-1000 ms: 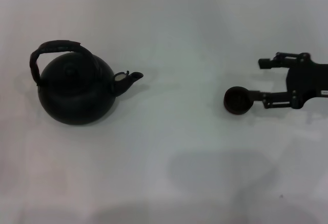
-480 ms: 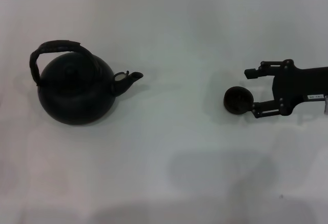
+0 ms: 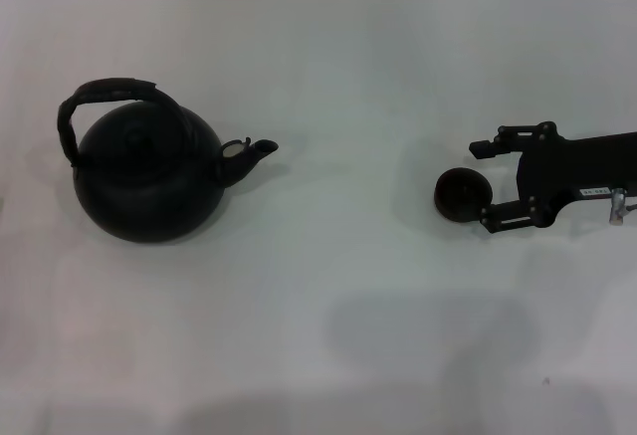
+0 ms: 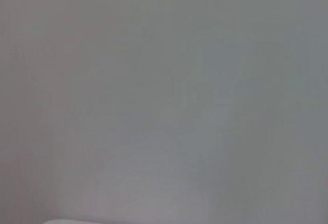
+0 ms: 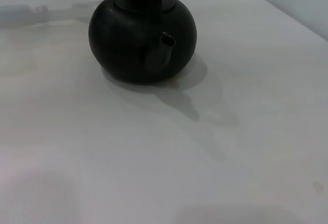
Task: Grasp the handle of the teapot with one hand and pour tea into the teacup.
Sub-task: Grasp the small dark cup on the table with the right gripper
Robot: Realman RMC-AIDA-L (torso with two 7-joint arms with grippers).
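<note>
- Fingers (image 3: 485,146) of the right gripper (image 3: 482,182) are seen spread apart in the head view, one on the far side and one on the near side, both pointing toward the table's left side.
- The near finger is seen reaching the teacup (image 3: 462,196) at its right flank; whether it actually touches cannot be told. The far finger stands apart from the cup, so nothing is clamped between the two.
- The teacup is seen as a tiny round dark cup without a handle, upright on the white table (image 3: 338,67), in the right half and roughly midway between the far and near edges.
- Behind the fingers the gripper's black body is carried slanting down and low over the table, and the right arm runs from it out past the table's right edge.
- The teapot (image 3: 147,178) is found well apart from the cup, in the left half of the table, upright; it is a large round matte black pot with a small lid.
- Its short spout (image 3: 254,151) is turned toward the right side of the table, toward the cup; in the right wrist view the spout (image 5: 161,49) is met nearly head-on.
- The handle (image 3: 105,100) is arched over the pot's top, with a thicker, rough middle section, and is tipped toward the far left.
- The left gripper is not seen in any view; only a plain grey surface is shown by the left wrist camera.
</note>
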